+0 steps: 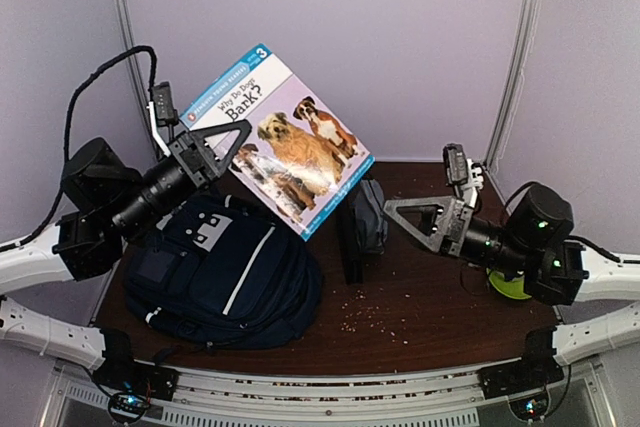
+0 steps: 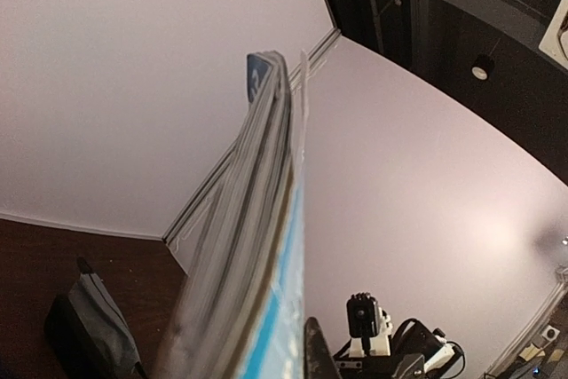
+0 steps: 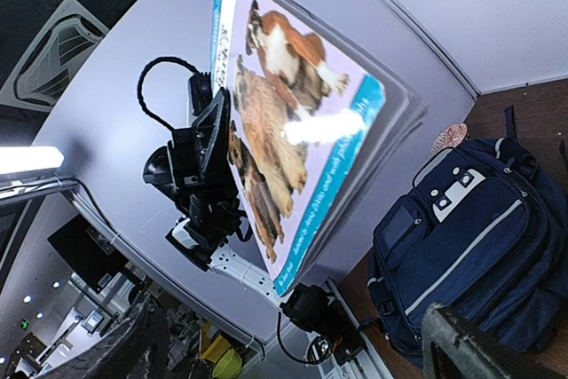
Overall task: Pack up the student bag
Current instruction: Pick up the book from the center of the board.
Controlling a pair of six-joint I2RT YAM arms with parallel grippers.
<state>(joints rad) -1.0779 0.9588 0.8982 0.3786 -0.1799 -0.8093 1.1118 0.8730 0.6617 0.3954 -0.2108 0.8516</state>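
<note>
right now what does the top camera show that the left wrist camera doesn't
Only the top view: the backpack lying on the table, the dog cover of the book, and crumbs scattered on the wood. Only the left wrist view: the book seen edge-on with its pages fanned, and a dark ceiling. Both: the book held up in the air, the grey pouch and part of the right arm.

— What sort of place are we in?
— We're in a robotics lab booth. Plain lilac panels [image 1: 400,37] on metal posts [image 1: 519,47] wall in our brown tabletop [image 1: 420,297].
— And beyond it?
— We see a dark ceiling [image 2: 461,6] and a strip light [image 3: 27,159].
</note>
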